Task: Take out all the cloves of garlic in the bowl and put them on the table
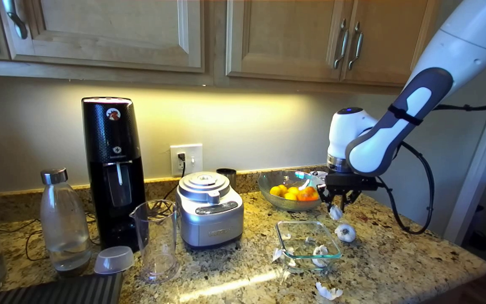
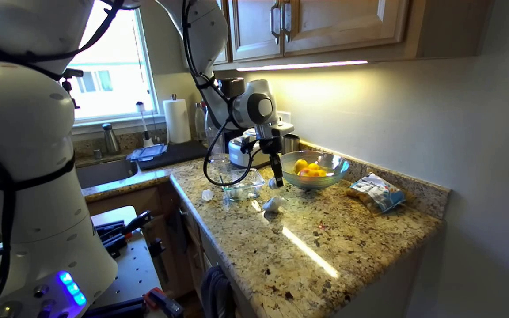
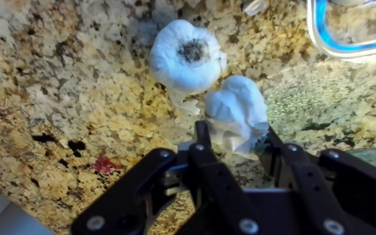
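In an exterior view, the gripper (image 1: 336,206) points downward at the right of the scene and clasps a garlic bulb (image 1: 335,213) at its lower end. A second bulb (image 1: 345,233) rests on the speckled granite countertop (image 1: 399,253), slightly nearer, just to the right of the clear glass bowl (image 1: 306,256). Within this bowl lie a third piece of garlic (image 1: 320,255) and scraps of papery skin (image 1: 309,239); a curled fragment of skin (image 1: 329,292) lies on the near countertop. A fruit bowl (image 1: 285,205) with orange and yellow fruit (image 1: 306,195) stands on the far side, and a silver food processor base (image 1: 211,223) to its left. In an exterior view with the robot's base (image 2: 47,247) at the near left, the clasped bulb is partly hidden by the gripper; the second bulb lies nearer, the glass bowl to the left, the fruit bowl farther to the right, and a snack bag (image 2: 376,193) at the far right. In the wrist view, the fingers (image 3: 203,132) bear on the clasped bulb from either side; the second bulb sits just beside it, a corner of the glass bowl appears at the right, and a small red patch (image 3: 104,164) marks the countertop at the left.
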Robot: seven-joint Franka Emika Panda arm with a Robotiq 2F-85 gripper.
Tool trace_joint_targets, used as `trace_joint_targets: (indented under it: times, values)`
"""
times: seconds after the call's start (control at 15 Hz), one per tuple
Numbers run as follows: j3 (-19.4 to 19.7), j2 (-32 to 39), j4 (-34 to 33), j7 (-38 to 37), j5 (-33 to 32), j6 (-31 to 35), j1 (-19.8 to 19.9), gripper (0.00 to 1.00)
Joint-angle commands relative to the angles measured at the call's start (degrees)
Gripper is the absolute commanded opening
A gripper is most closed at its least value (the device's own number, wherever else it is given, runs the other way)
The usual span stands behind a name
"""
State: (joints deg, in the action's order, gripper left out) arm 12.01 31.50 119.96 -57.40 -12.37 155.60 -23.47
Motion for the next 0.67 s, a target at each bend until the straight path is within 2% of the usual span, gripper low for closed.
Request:
trace_joint_targets:
  times: [0.0, 0.4, 0.47, 0.53, 0.6]
  values:
    - [1.0, 2.0, 0.3, -3.5, -0.9, 2.9, -0.8, 0.15]
    - [2.4, 3.4, -0.1, -4.7, -0.9, 3.9, -2.2, 0.15]
    - [2.8, 2.6, 0.5, -4.9, -1.2, 3.9, -2.7, 0.42]
    - [3.0, 2.1, 0.7, -4.7, -1.4, 3.8, -3.0, 0.64]
    - [4.0, 1.2, 1.2, -5.2, -2.1, 2.7, -4.2, 0.66]
